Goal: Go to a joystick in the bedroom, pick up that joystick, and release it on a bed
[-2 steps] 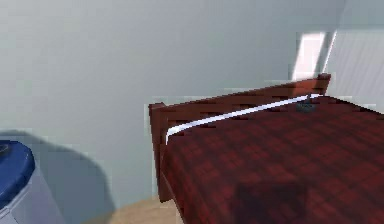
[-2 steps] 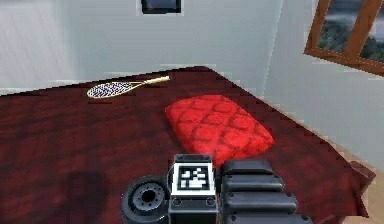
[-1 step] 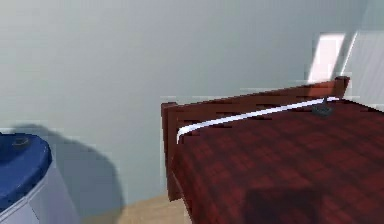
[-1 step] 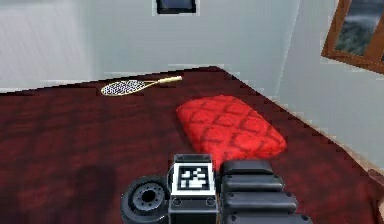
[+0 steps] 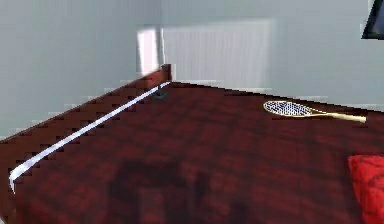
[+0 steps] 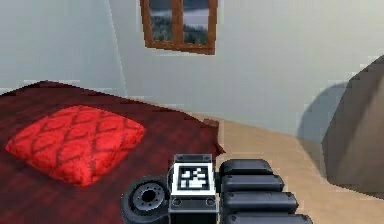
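The robot stands close against the bed [image 5: 200, 130], its arm side turned to the mattress, probably so that a release lands on the cover. The pincer [image 6: 150, 198] is out of view, so I cannot tell whether it grips the joystick. On the bed lie 1 racket [image 5: 300, 109] and 1 red pillow [image 6: 75, 143].
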You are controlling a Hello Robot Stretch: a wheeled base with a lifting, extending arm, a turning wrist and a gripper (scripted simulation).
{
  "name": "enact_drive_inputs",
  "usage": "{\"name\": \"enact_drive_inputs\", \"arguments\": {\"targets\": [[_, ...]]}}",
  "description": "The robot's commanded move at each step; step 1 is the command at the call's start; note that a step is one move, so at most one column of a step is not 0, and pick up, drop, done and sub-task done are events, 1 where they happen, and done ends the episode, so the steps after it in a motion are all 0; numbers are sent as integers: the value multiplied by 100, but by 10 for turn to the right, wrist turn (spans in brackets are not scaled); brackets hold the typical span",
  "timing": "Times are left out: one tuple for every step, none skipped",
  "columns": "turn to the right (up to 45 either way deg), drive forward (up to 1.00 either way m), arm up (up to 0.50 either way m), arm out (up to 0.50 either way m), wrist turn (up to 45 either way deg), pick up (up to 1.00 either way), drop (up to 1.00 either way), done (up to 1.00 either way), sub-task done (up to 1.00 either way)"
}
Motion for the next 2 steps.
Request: {"name": "enact_drive_inputs", "arguments": {"targets": [[450, 0, 0, 0, 0, 0, 0, 0, 0], [450, 0, 0, 0, 0, 0, 0, 0, 0]]}}
